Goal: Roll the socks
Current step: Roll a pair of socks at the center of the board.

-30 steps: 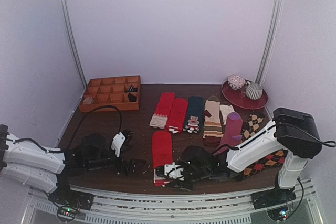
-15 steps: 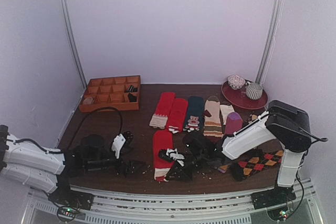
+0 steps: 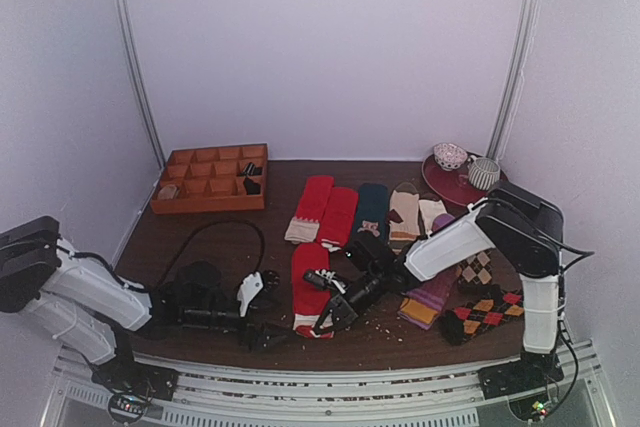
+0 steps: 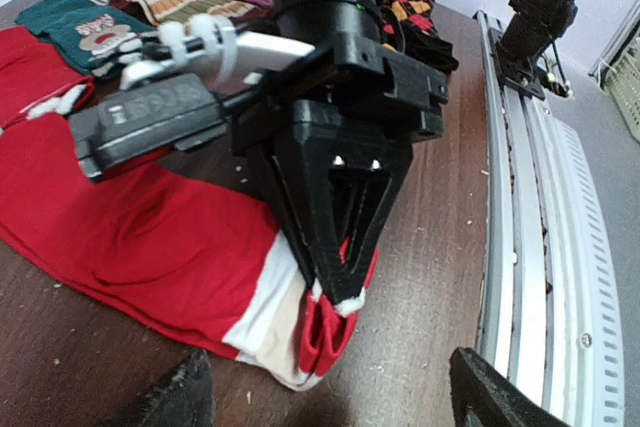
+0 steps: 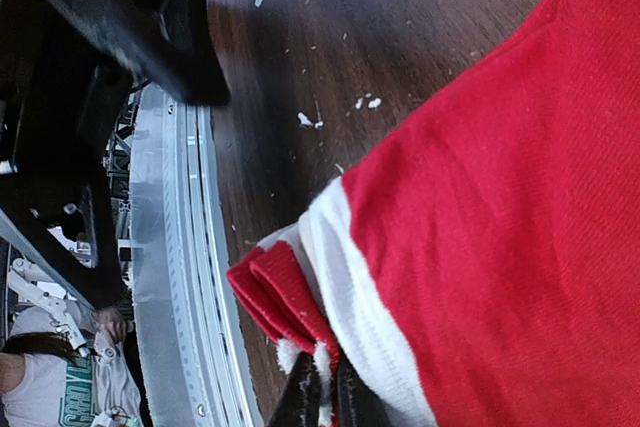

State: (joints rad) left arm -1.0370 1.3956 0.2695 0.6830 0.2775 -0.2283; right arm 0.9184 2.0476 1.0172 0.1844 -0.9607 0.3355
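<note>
The socks [image 3: 309, 282] are a stacked bright red pair lying lengthwise near the table's front edge, their cream, red-striped band at the near end. My right gripper [image 3: 328, 315] is shut on the red edge of that band, which is folded up between the fingers [image 5: 322, 399]. In the left wrist view the right gripper [image 4: 336, 282] pinches the band at the right end of the socks [image 4: 150, 237]. My left gripper [image 3: 275, 333] is open just left of the band. Its fingertips [image 4: 487, 399] stand wide apart at the view's bottom edge with nothing between them.
Several other socks [image 3: 340, 212] lie in a row behind. A purple sock [image 3: 432, 293] and an argyle sock [image 3: 487, 309] lie under the right arm. An orange compartment tray [image 3: 210, 179] is back left, a red plate with cups [image 3: 465, 183] back right. A metal rail [image 4: 520, 207] runs along the front edge.
My right gripper has shut on the band and drawn it a little away from the front edge. My left arm has swung right, bringing its gripper close to the band.
</note>
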